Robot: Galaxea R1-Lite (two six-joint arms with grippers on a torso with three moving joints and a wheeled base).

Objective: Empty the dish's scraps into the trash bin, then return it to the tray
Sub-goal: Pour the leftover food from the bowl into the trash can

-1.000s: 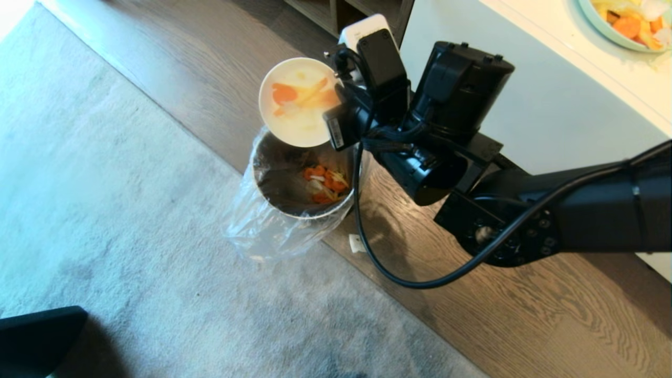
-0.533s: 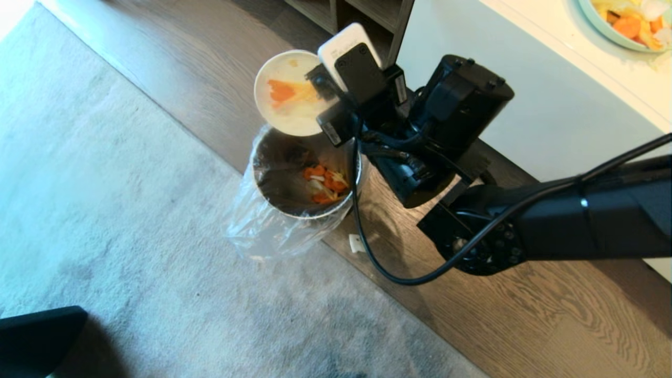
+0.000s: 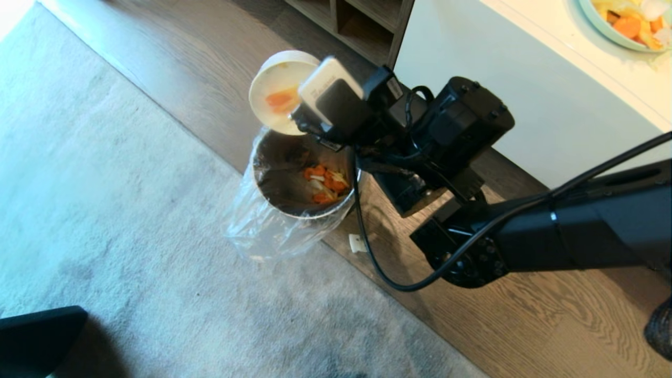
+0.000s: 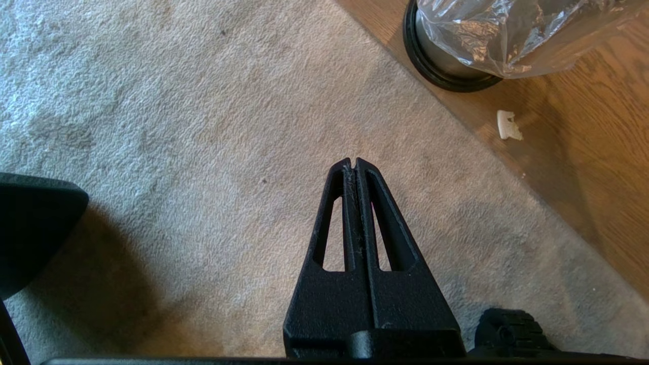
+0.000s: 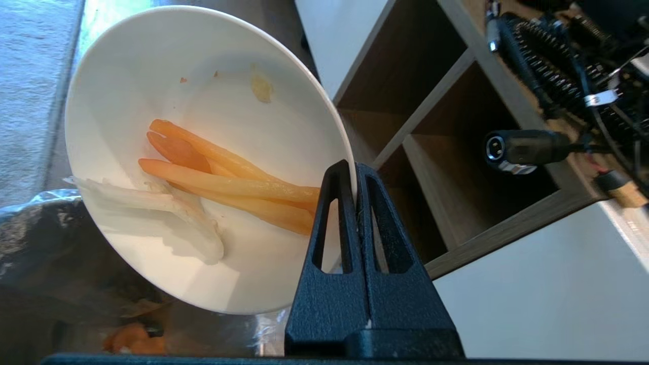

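Your right end effector (image 5: 355, 170) is clamped shut on the rim of the dish (image 5: 167, 101), one finger inside the wall and one outside. In the head view the dish (image 3: 273, 89) sits at about 10 o'clock from the wrist, hanging over the far edge of the bin (image 3: 294, 205), tilted with its open face turned toward the bin mouth. The tilt is partial, not inverted.

Scraps (image 5: 223, 177) remain in the dish: several orange strips lying lengthwise toward the gripped rim, and pale strips toward the low lip that overhangs the liner. They appear stuck to the glaze, so judge the emptying as unfinished. Other scraps (image 3: 325, 184) lie inside the bin already.

The relation your next move turns on: the low lip of the dish stands above the bin's far rim, at roughly 12 o'clock of the opening, not over its centre. Anything sliding off could land on the liner (image 3: 252, 231) edge or the floor (image 3: 525, 325) beyond. A steeper roll is likely needed.

Surroundings: an open shelf unit (image 5: 431, 152) stands just behind the dish, and the white bench (image 3: 525, 105) flanks the arm at 2 o'clock. A green plate (image 3: 625, 26) sits on it. The tray is not in view.

Your left end effector (image 4: 355, 165) is parked over the carpet (image 4: 177, 126), fingers together, holding nothing.
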